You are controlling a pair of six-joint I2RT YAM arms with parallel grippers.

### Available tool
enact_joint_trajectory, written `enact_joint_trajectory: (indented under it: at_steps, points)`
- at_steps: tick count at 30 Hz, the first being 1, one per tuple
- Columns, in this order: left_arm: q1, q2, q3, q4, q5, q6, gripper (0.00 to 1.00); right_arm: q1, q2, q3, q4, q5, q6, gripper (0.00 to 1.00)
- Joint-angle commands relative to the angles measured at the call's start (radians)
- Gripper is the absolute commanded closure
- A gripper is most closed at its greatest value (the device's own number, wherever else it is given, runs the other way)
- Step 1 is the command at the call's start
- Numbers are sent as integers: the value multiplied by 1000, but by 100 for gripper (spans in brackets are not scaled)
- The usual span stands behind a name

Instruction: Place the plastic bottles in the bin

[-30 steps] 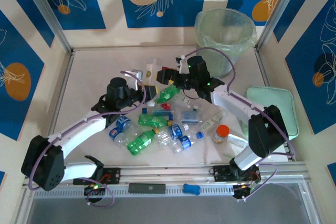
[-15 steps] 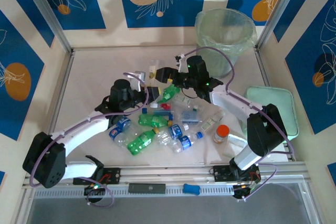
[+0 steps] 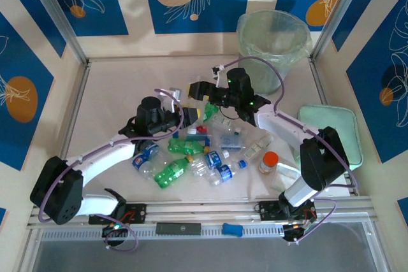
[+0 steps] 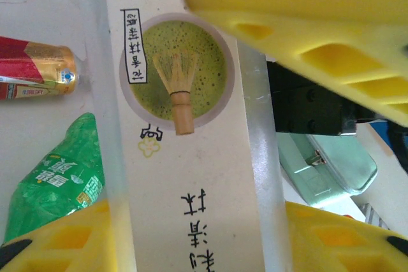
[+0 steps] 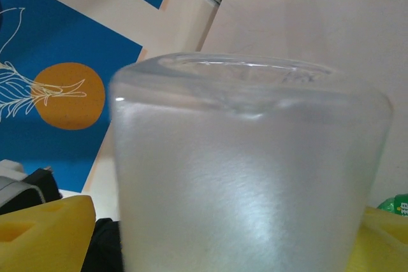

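A: While clamped fast in the left gripper [image 3: 188,114], held up off the table [image 3: 115,93] and well apart from the bin [image 3: 255,52]: white-labelled bottle [image 4: 185,125], matcha whisk on the label.

B: Handover step, by the look of it?

A: Seems so. Round the bottle's clear end, yellow fingers [image 5: 44,234] of the right gripper [image 3: 196,90], one either side; gripping or merely bracketing, cannot tell.

B: Next move, then?

A: Probably: close the right one firmly, slacken the left, then carry back and rightward to the far corner and drop inside the liner [image 3: 245,30].

B: Anything in the way?

A: Just below and nearer, heap of bottles [image 3: 197,157], among them a green one [image 4: 54,183] and the red-and-gold one [image 4: 35,68]; easy to knock on a low swing, so lift first. Farther right, orange-capped container [image 3: 269,160] and mint-green tray [image 3: 338,125], neither meant for the bin. Both grippers crowded close together, too; worth parting slowly.
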Motion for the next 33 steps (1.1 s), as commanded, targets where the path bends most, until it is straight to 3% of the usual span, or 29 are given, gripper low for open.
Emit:
enact_joint_trajectory:
  at_steps: [1,5,7,13,17,21,27,33]
  points:
    - [-17,-24,-18,53,35,2,58,5,20,-10,-12,16,-1,16]
    - [-19,-28,-20,48,23,7,55,1,27,-12,-11,13,5,35]
    - [-19,-30,-27,54,15,1,47,-2,29,-13,-10,5,8,39]
    - [-15,-59,-42,37,-46,-3,19,-27,15,-24,-30,7,0,45]
    - [-4,-118,-69,-4,-139,7,13,-66,-29,-36,-79,32,-40,45]
    - [16,-195,-97,-81,-281,30,1,-100,-94,-39,-144,70,-100,45]
    - [102,-251,-108,-215,-433,1,0,-139,-166,35,-265,112,-190,46]
    - [247,-232,-154,-233,-369,-144,0,-193,-189,194,-354,124,-277,46]
